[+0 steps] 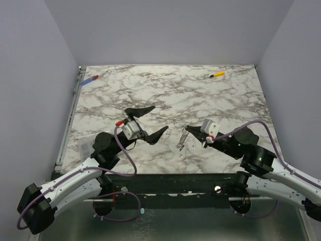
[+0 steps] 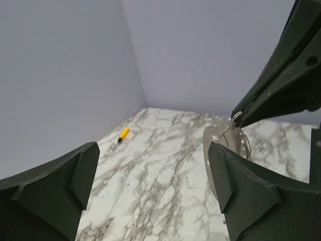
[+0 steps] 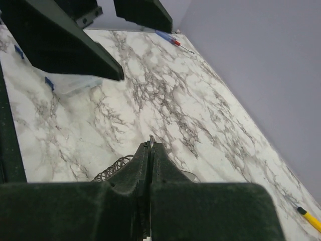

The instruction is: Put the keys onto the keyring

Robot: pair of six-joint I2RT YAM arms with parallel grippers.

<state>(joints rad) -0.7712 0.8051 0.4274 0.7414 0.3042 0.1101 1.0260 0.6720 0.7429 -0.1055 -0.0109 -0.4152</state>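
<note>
Top external view: nearest the arm bases, the left gripper (image 1: 159,119) is standing with its jaws spread wide, gripping nothing, its two fingers pointing toward the right arm. Just beside it, the right gripper (image 1: 190,129) is pressing its fingers together on the keyring (image 2: 235,117) — a thin shiny loop peeking from the very tips. The keys (image 1: 182,140) are hanging beneath that ring in a pale cluster, dangling between the two grippers over the marble table (image 1: 165,90); whether they are touching it I cannot tell. Further back, the blue-and-red tool (image 1: 90,79) is lying at the far left corner and the yellow-handled tool (image 1: 217,74) is lying near the far right — both well apart from the arms
</note>
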